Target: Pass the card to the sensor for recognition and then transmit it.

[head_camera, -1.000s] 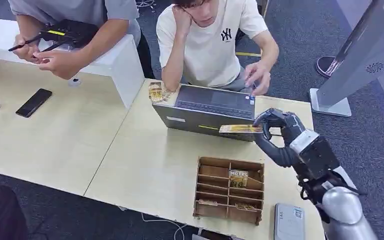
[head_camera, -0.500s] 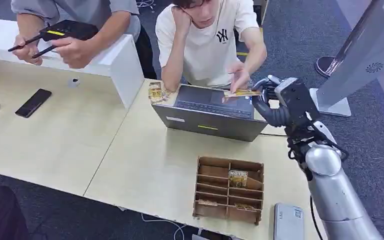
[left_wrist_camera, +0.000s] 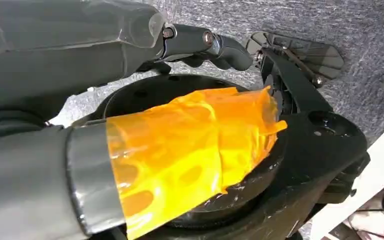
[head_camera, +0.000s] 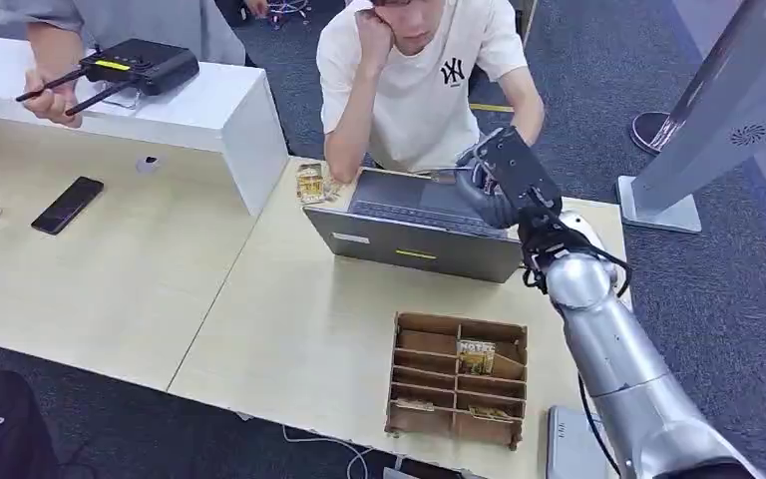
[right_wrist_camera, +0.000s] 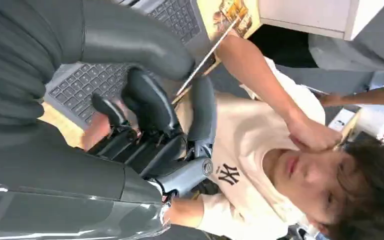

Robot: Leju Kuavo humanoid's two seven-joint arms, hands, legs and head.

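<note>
My right hand (head_camera: 499,180) is stretched far out over the open laptop (head_camera: 414,225), close in front of the seated person in a white T-shirt (head_camera: 429,90). In the right wrist view that hand (right_wrist_camera: 150,100) pinches a thin yellow printed card (right_wrist_camera: 230,15) between thumb and a finger, above the keyboard. A bit of a person's hand (right_wrist_camera: 97,132) shows just beneath my fingers. The grey card sensor (head_camera: 562,444) lies at the table's near edge, behind my right arm. My left hand (left_wrist_camera: 130,150) hangs by my body above the floor, holding nothing.
A wooden card rack (head_camera: 459,379) with a few cards stands between the laptop and the sensor. Loose cards (head_camera: 309,185) lie left of the laptop. A phone (head_camera: 68,205) and a white box (head_camera: 209,110) are at the left; a grey kiosk (head_camera: 718,120) stands at the right.
My right hand has carried the card from beside the laptop's near right corner away over the laptop to the seated person. That person's hand reached to the card and is now hidden behind mine.
</note>
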